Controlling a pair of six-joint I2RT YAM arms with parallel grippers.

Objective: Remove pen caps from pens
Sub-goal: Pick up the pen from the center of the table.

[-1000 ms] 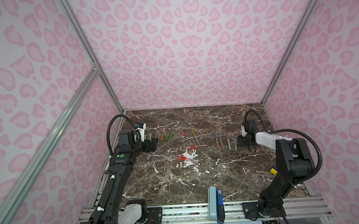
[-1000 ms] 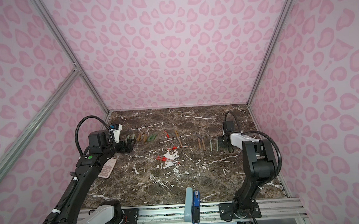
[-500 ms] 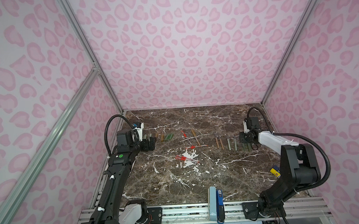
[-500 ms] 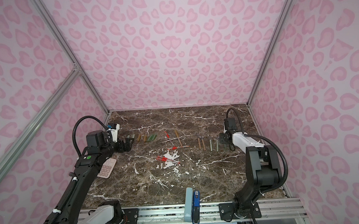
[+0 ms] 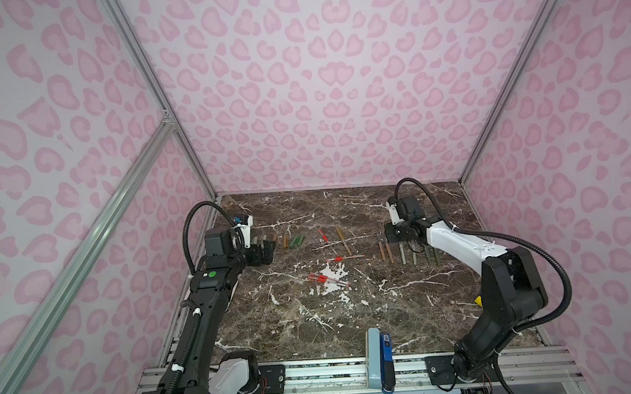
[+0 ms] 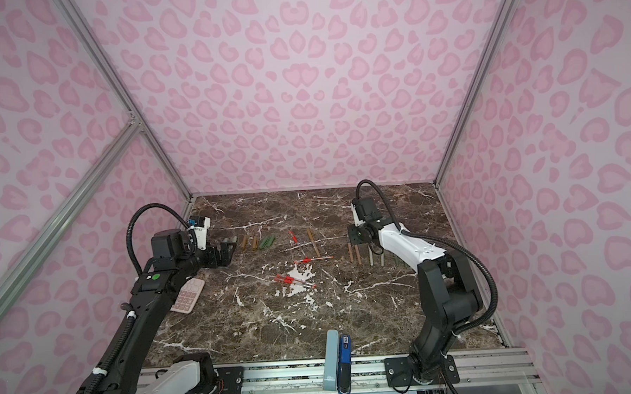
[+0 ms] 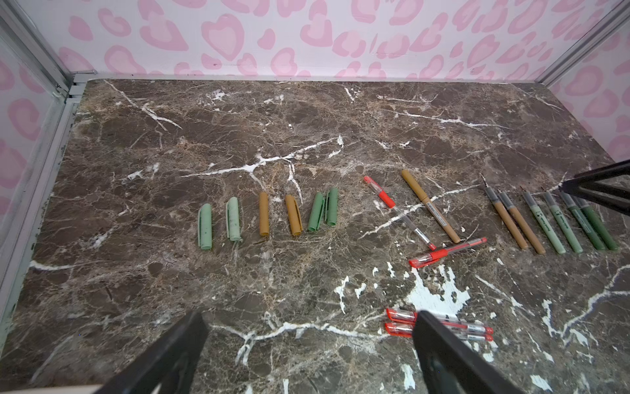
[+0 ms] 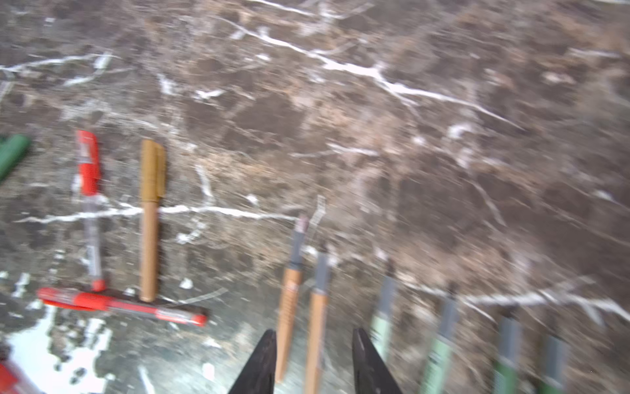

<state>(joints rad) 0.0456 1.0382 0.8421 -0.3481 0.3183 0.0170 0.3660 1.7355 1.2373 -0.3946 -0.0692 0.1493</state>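
The right pincer [image 8: 313, 330] hangs partly open and empty above two uncapped tan pens [image 8: 288, 303] lying on the bench [image 7: 306, 136], while the left pincer [image 7: 308, 314] gapes wide, empty, near six loose pen caps [image 7: 264, 215].

You are in a robotics test cell. Pink heart-spotted printed wall panels [image 5: 320, 95] box in a dark brown marble-pattern tabletop [image 5: 312, 315], and silver aluminium frame posts [image 5: 141, 66] run up the corners. The black-and-white left robot arm [image 5: 200, 312] and right robot arm [image 5: 508, 292] are mounted on a slotted aluminium rail [image 5: 332, 369] at the near edge.
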